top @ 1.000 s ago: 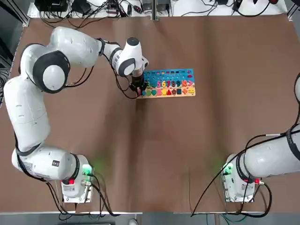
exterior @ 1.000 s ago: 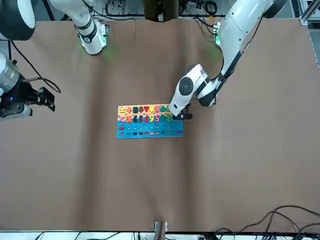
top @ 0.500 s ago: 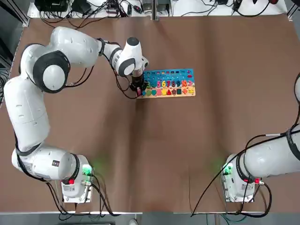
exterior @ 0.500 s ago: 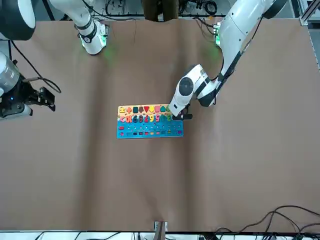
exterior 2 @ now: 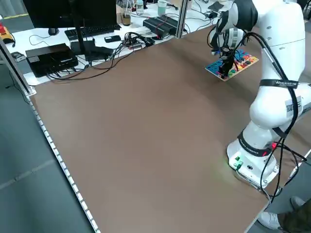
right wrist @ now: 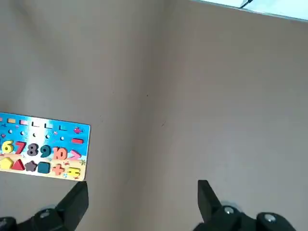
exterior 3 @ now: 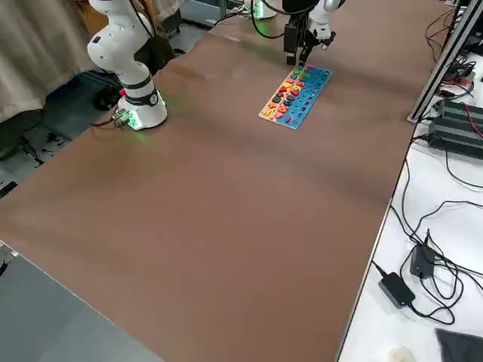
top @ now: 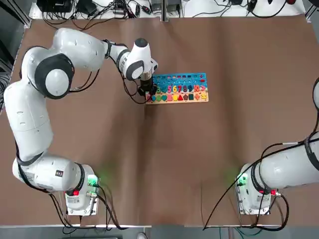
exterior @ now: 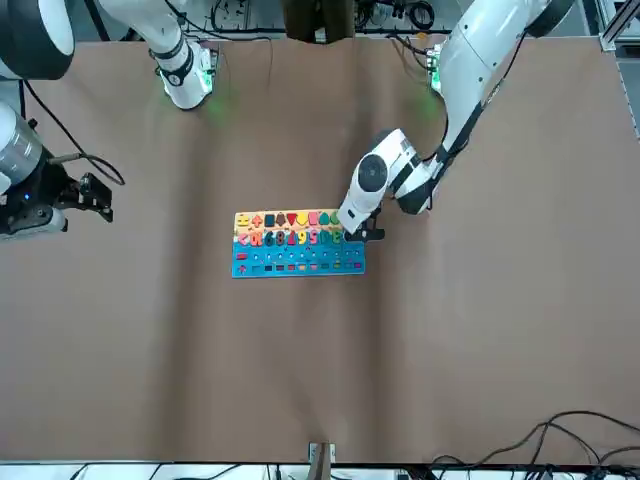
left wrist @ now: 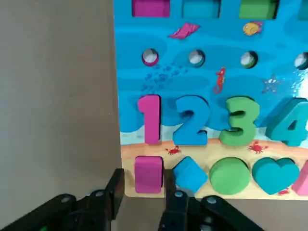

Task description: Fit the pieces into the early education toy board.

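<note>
The early education toy board (top: 182,78) lies flat at the table's far middle, blue on top with a tan strip (left wrist: 202,77). Numbers and coloured shapes fill its rows. My left gripper (top: 146,93) stands low at the board's left end. In the left wrist view its fingers (left wrist: 115,185) straddle a pink square piece (left wrist: 148,174). That piece is seated in the tan strip's end slot, with a gap on each side, so the gripper is open. My right gripper (exterior: 98,196) hangs open and empty far off at the table's right side, with the board (right wrist: 43,130) in its wrist view.
Brown cloth covers the whole table (top: 164,159). Cables and electronics (exterior 2: 63,53) line the far edge, off the cloth. Both arm bases (top: 79,196) stand at the near edge.
My left gripper's fingers have spread wider around the pink square piece, which stays in its slot. The arm has hardly moved. The right arm is still.
</note>
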Tool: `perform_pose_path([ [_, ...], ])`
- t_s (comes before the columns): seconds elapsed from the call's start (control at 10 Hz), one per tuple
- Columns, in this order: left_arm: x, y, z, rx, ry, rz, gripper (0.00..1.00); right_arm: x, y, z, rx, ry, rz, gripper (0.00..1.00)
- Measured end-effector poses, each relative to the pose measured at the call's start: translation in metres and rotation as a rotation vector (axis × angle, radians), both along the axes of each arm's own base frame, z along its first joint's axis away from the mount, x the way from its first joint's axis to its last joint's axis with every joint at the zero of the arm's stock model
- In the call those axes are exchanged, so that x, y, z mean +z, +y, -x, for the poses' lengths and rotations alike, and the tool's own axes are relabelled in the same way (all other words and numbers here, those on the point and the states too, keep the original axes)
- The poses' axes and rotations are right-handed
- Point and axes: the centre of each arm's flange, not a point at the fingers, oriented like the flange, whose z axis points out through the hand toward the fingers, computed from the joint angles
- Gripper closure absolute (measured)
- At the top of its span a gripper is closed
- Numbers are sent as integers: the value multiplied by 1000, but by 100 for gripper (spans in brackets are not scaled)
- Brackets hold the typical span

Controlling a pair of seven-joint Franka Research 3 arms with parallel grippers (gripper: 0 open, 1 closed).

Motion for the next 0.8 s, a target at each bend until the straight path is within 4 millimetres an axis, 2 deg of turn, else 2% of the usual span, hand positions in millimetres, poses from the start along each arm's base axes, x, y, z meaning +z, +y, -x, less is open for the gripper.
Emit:
perform_pose_path([
  [0.5,6,-5,1,-7,-7,6,59,0,0,0,1,-1,0,0],
  [0.6,17,-4,-4,-1,-26,10,59,0,0,0,0,-1,0,0],
  [0.8,62,13,-30,34,-94,5,58,1,0,0,0,-1,-1,0],
])
